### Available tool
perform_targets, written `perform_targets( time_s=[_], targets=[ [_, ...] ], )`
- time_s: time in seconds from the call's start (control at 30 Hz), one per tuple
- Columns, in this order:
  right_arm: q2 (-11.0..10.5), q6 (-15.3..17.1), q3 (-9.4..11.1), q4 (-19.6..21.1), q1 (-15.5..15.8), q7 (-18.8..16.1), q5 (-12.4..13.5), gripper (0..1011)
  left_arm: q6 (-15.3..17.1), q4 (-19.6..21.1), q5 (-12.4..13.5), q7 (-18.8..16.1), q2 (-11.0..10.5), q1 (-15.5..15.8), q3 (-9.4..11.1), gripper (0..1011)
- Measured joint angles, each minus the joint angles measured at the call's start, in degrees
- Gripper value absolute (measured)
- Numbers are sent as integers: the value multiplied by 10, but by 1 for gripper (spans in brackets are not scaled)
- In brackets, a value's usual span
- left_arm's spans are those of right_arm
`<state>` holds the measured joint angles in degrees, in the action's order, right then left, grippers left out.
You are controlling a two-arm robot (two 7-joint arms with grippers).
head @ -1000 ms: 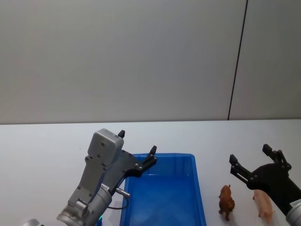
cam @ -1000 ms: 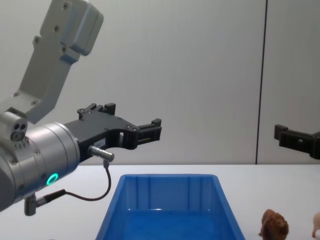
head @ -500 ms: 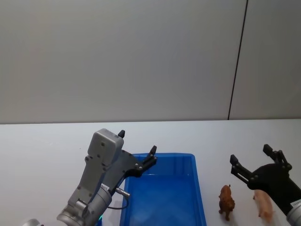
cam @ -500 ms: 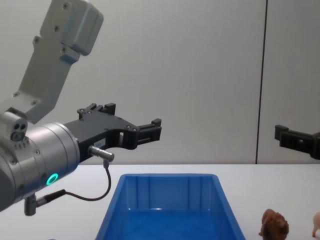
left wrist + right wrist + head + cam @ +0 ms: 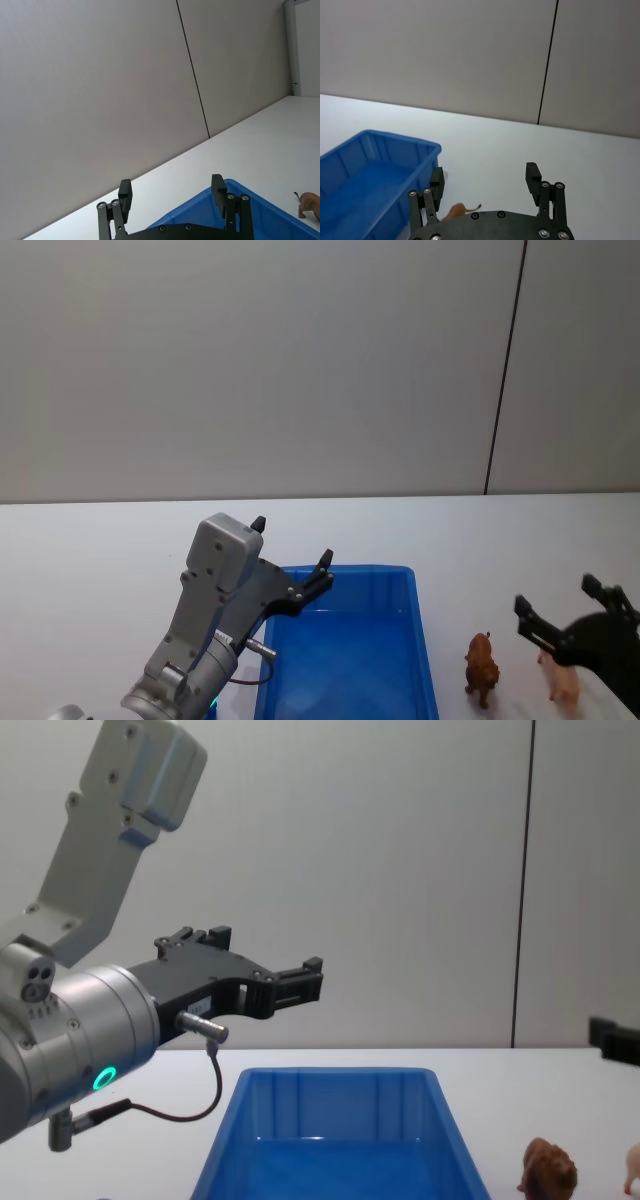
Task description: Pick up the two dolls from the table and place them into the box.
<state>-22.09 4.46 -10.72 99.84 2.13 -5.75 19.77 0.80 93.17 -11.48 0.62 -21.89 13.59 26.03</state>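
Two dolls stand on the white table (image 5: 100,560) to the right of the box. The shaggy reddish-brown doll (image 5: 481,669) (image 5: 548,1167) is nearer the box; the pale pink doll (image 5: 560,678) (image 5: 632,1167) is further right. The blue box (image 5: 350,569) (image 5: 335,1073) has nothing in it. My right gripper (image 5: 557,595) (image 5: 485,172) hangs open just above the pink doll, holding nothing. My left gripper (image 5: 292,541) (image 5: 171,185) (image 5: 265,950) is open and raised over the box's left rear corner. The brown doll's tail end (image 5: 455,212) peeks out under the right gripper's body.
A plain grey wall with a dark vertical seam (image 5: 505,370) stands behind the table. Bare white tabletop stretches left of the box and behind it. My left arm's grey housing (image 5: 110,830) looms high at the left.
My right gripper has moved to the right and lower, drawing away from the box to hang over the pink doll. The left arm, both dolls and the box have stayed still.
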Motion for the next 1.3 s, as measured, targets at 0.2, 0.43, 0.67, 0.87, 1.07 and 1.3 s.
perform_targets(
  time_s=[0.2,0.43,0.67,0.87,1.07,1.3],
  targets=[
    [-13,14,8,-5,13,-4,13,1001,0,0,0,0,0,0,0,1001],
    [-22,31,13,-11,25,-6,20,1001,0,0,0,0,0,0,0,1001],
    [-23,47,13,-22,27,-6,17,1001,0,0,0,0,0,0,0,1001],
    [-17,61,9,-40,23,-6,9,1001,0,0,0,0,0,0,0,1001],
    [-10,71,5,-59,15,-6,1,1001,0,0,0,0,0,0,0,1001],
    [-1,80,0,-82,5,-7,-6,969,0,0,0,0,0,0,0,1001]
  ],
)
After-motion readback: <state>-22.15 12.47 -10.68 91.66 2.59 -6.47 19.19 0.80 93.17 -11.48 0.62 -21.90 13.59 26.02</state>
